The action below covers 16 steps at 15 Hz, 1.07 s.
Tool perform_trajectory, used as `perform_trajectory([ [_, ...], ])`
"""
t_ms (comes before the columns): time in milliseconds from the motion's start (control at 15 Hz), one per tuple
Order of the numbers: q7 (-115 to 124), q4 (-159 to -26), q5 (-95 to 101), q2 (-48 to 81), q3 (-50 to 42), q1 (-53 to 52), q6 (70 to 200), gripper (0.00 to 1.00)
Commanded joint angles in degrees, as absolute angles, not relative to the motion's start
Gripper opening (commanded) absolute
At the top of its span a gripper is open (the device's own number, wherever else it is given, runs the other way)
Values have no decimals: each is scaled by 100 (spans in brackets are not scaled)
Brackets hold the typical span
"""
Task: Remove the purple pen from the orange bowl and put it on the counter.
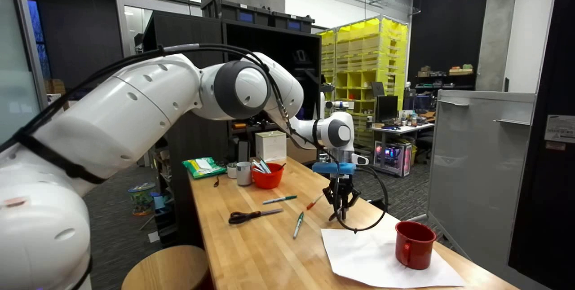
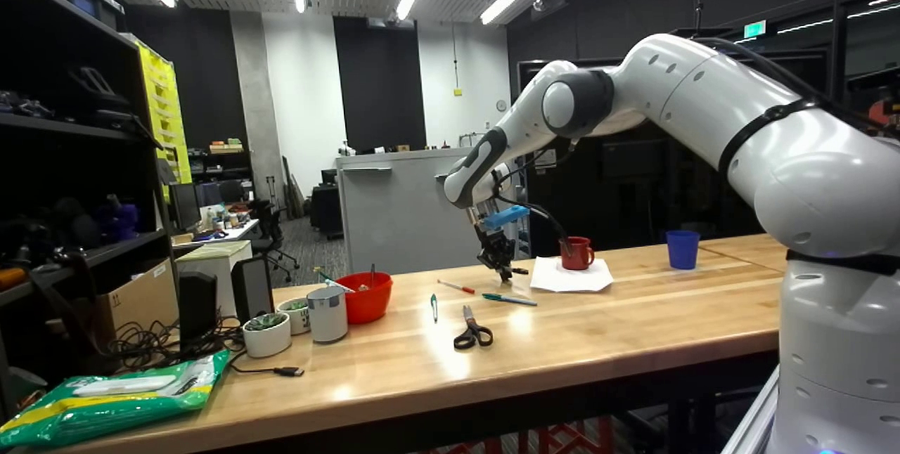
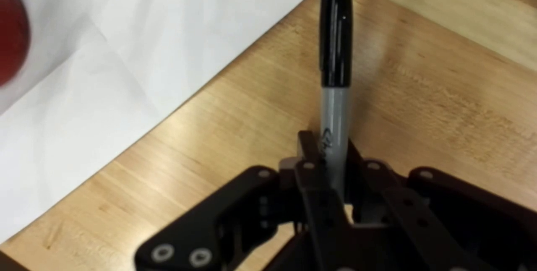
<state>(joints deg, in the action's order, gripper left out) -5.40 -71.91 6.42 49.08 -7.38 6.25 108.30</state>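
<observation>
My gripper is low over the counter, beside the white sheet. In the wrist view my gripper is shut on a marker with a black-looking cap and grey barrel. The marker's barrel is between the fingers and its capped end sticks out; its lower end is hidden by the fingers. I cannot tell whether it touches the counter. No purple colour can be made out on it. The orange bowl stands toward the far end, away from the gripper, with several pens in it; the bowl shows in both exterior views.
A red mug stands on a white sheet near the gripper. Green, teal and red markers and scissors lie on the counter. A grey mug is beside the bowl. A blue cup stands nearer the robot base.
</observation>
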Motion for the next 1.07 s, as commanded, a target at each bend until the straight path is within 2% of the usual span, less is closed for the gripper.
perform_trajectory([
  [0,-641,-6865,711,5099,-643,678,10523,4],
  [133,-749,-6803,699,5131,-610,693,10441,4],
  [200,-783,-6771,696,5151,-601,698,10417,13],
  [267,-822,-6743,695,5165,-594,701,10381,39],
  [333,-854,-6731,698,5173,-591,699,10355,40],
  [467,-896,-6687,700,5192,-583,698,10321,50],
  [867,-945,-6754,712,5117,-557,673,10380,91],
  [1000,-974,-6859,727,5021,-518,649,10536,99],
])
